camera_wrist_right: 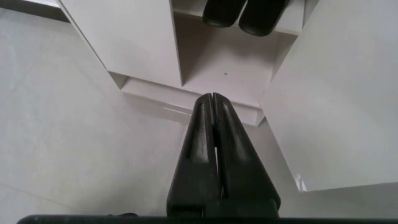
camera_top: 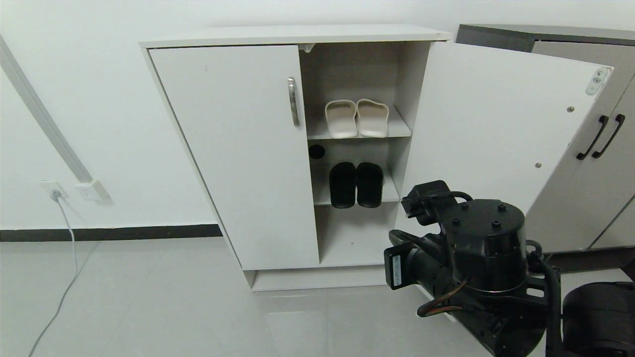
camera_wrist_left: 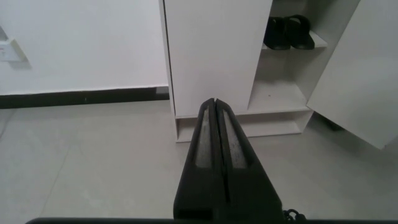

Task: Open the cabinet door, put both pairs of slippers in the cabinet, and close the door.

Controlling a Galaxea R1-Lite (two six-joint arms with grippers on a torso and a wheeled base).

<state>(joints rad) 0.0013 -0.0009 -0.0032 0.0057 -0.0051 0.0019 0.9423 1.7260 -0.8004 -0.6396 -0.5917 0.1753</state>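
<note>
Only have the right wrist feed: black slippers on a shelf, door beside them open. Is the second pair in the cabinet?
Observer: Yes. The white slippers sit side by side on the upper shelf, one level above the black slippers.
Operator: And the cabinet's other side?
Observer: The left door is shut; only the right door stands open, swung wide.

Bright, even light, a soft sheen on the floor [camera_top: 149, 307], shade inside the cabinet [camera_top: 233, 148].
</note>
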